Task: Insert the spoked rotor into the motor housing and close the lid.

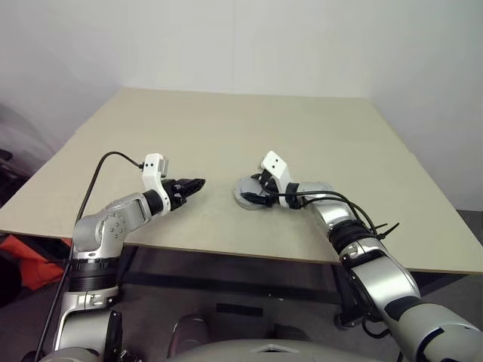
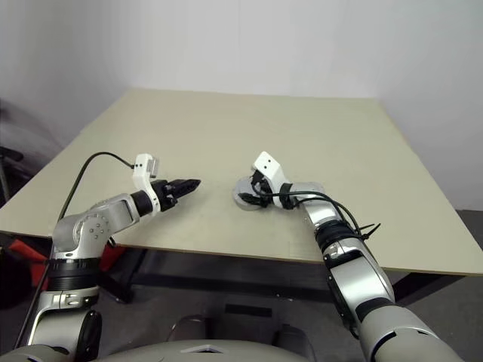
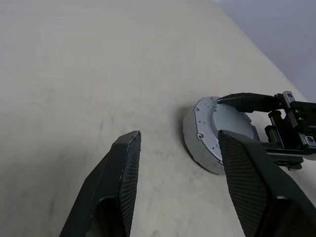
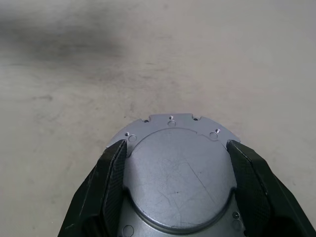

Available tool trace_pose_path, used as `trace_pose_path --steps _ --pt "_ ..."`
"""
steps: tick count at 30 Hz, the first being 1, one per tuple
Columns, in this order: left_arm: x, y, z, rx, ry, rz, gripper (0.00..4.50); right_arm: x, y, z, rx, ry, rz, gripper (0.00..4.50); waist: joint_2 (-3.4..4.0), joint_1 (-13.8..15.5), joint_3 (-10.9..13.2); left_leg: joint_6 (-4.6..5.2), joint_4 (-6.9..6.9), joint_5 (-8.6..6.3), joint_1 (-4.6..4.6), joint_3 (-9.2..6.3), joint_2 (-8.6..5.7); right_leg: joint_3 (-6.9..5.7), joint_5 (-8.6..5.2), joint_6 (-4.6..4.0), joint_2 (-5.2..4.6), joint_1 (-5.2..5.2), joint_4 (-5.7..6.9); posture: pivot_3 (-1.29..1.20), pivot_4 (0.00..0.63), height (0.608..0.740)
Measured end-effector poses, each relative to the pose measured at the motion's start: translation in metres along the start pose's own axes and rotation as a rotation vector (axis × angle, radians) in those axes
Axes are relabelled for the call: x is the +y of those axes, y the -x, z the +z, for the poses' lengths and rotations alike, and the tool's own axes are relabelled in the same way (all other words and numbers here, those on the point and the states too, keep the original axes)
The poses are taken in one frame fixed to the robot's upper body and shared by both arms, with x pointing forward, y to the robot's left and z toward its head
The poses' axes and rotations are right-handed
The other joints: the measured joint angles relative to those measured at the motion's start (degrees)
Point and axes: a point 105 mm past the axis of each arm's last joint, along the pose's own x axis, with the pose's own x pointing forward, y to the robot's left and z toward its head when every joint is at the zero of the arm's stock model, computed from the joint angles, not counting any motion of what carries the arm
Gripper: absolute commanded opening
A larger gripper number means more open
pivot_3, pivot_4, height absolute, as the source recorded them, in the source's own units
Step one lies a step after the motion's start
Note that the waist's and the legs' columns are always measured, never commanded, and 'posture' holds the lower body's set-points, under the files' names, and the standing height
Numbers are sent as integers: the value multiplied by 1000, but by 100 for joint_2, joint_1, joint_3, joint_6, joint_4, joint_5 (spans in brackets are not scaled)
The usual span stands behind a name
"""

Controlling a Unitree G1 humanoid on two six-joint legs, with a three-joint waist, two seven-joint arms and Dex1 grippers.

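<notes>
The motor housing (image 4: pixel 180 173) lies flat on the tan table (image 1: pixel 226 128) as a round grey metal body, its plain top face with a screw-holed flange facing up. My right gripper (image 4: pixel 175 148) is closed on the housing, one black finger on each side and against its rim. My left gripper (image 1: pixel 198 183) is open and empty, a short way left of the housing (image 3: pixel 217 131) and pointing at it. The spoked rotor is out of view. I cannot tell the lid apart from the rest of the grey body.
The table's front edge (image 1: pixel 226 253) runs just below both hands. White walls close in the far side and the right. A red-orange object (image 1: pixel 23 253) lies on the floor at the lower left.
</notes>
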Motion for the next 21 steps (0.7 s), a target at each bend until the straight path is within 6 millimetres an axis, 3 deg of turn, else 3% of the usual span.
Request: trace_pose_path --steps 5,8,12,21 --pt "0 0 0 0 1 -1 2627 4 -2 4 -35 -143 30 3105 -47 -45 -26 3 9 8 -31 2 10 -2 199 -24 4 18 20 0 0 740" --pt "-1 -1 -1 0 3 -4 2627 5 -2 11 -52 -187 46 3105 -49 -64 -28 -1 0 10 -27 9 30 -16 195 -17 25 -1 74 0 0 740" --pt "-1 -1 -1 0 2 -4 2627 8 -2 17 -73 -167 60 3105 2 -64 -22 -34 -12 29 -37 14 93 -25 194 -42 84 -16 75 0 0 740" --pt "-1 -1 0 -2 1 -3 2627 18 10 20 -147 -108 106 3105 4 -60 -15 -33 3 69 -106 22 94 -25 208 -95 91 -86 69 0 0 740"
